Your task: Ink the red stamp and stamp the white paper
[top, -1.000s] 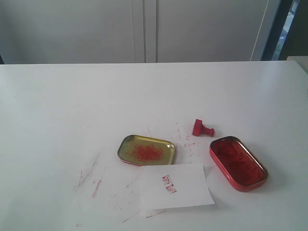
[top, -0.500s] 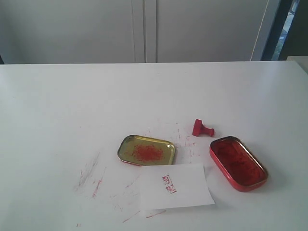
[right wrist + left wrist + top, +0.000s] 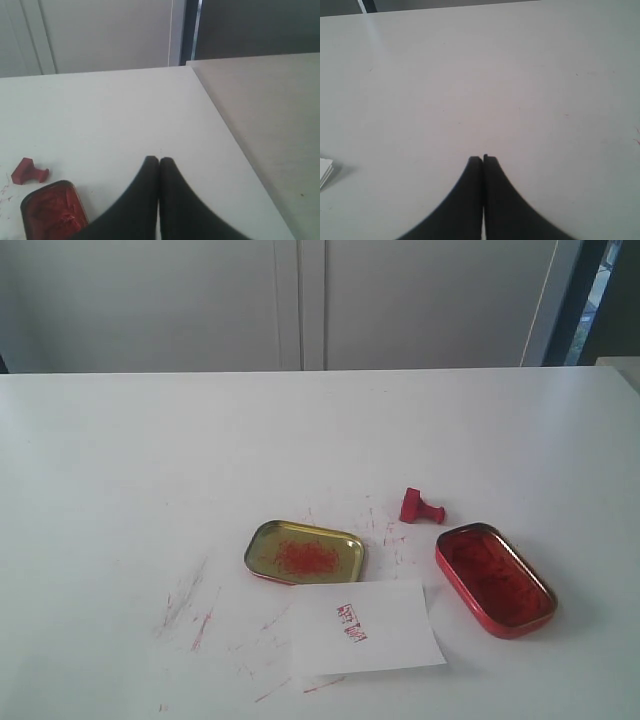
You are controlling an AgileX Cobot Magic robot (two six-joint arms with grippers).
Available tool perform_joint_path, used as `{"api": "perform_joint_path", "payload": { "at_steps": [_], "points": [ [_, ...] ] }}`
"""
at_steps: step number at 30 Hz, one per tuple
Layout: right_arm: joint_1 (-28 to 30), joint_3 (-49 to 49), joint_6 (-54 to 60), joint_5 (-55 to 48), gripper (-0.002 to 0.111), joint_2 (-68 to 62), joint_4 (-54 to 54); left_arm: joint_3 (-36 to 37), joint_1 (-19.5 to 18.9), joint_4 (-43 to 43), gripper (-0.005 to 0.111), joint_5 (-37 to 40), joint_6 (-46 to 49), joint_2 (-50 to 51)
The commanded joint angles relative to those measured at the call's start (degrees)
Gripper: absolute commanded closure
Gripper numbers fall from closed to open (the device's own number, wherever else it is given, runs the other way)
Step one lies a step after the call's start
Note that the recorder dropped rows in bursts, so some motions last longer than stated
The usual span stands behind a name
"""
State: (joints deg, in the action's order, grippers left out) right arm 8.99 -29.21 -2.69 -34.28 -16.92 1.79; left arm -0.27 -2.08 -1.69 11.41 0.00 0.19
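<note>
The red stamp (image 3: 421, 507) lies on its side on the white table, just beyond the red oblong tin of ink (image 3: 495, 579); the right wrist view also catches the stamp (image 3: 28, 171) and the tin (image 3: 52, 209). The small white paper (image 3: 363, 626) sits at the front, bearing a red printed mark, in front of the gold tin (image 3: 305, 552). Neither arm appears in the exterior view. My left gripper (image 3: 483, 158) is shut over bare table with nothing in it. My right gripper (image 3: 159, 160) is shut and empty, off to one side of the red tin.
Red streaks mark the table (image 3: 190, 610) left of the paper and around the stamp. A corner of a white sheet (image 3: 324, 170) shows in the left wrist view. The table's edge (image 3: 235, 145) runs close beside the right gripper, with a grey surface beyond.
</note>
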Motion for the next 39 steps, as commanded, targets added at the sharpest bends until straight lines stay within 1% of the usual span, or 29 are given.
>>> {"api": "perform_joint_path", "payload": {
  "at_steps": [1,31,39],
  "points": [
    [0.4,0.5,-0.1,1.6,0.108,0.8,0.8,0.3,0.0,0.0,0.107,0.2,0.0,-0.2],
    [0.4,0.7,-0.1,1.5,0.108,0.8,0.8,0.3,0.0,0.0,0.107,0.2,0.0,-0.2],
    [0.2,0.7,-0.1,2.4,0.108,4.0,0.8,0.3,0.0,0.0,0.107,0.2,0.0,-0.2]
  ]
}}
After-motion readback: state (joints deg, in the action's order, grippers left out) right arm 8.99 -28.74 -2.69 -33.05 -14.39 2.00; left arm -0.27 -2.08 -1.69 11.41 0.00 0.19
